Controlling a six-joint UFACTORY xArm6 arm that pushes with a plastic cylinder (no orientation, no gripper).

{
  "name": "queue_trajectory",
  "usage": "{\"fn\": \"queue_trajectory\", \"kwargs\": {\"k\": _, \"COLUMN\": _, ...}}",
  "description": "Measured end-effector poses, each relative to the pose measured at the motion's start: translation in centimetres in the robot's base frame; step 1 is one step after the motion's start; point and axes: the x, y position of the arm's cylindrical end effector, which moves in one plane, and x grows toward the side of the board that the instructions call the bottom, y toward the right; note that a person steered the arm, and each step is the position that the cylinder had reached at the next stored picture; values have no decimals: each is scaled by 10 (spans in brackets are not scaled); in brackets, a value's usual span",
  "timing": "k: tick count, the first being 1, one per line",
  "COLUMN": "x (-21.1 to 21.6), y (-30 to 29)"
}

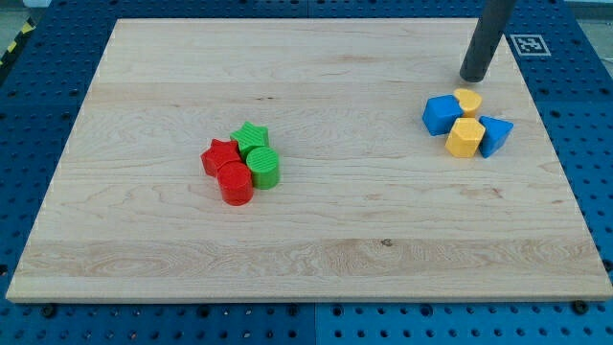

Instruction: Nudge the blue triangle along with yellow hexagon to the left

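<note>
Eight small blocks sit on the pale wooden board, gathered in two clusters that lie well apart. Toward the view's right, the blue triangle touches the right side of the yellow hexagon. A blue cube-like block sits at the hexagon's upper left, and a yellow heart-like block lies just above the hexagon, against the blue cube-like block. My tip rests on the board just above this cluster, near the yellow heart-like block and apart from the triangle and hexagon; it is a plain dark rod, with nothing to spread, press together or pinch.

Left of the board's middle, a red star, a green star, a red cylinder and a green cylinder crowd together, touching.

Beyond the board's top right corner lies a white tag with a black square pattern; it carries no readable writing. A blue pegboard surface surrounds the board.
</note>
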Motion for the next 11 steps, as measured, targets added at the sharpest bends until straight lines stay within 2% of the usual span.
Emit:
{"fn": "queue_trajectory", "kwargs": {"k": 1, "x": 0, "y": -3}}
{"fn": "queue_trajectory", "kwargs": {"k": 3, "x": 0, "y": -71}}
{"fn": "queue_trajectory", "kwargs": {"k": 4, "x": 0, "y": -25}}
{"fn": "queue_trajectory", "kwargs": {"k": 5, "x": 7, "y": 48}}
{"fn": "queue_trajectory", "kwargs": {"k": 6, "x": 66, "y": 80}}
{"fn": "queue_trajectory", "kwargs": {"k": 7, "x": 128, "y": 76}}
{"fn": "queue_trajectory", "kwargs": {"k": 8, "x": 137, "y": 63}}
{"fn": "queue_trajectory", "kwargs": {"k": 10, "x": 104, "y": -1}}
{"fn": "queue_trajectory", "kwargs": {"k": 11, "x": 107, "y": -13}}
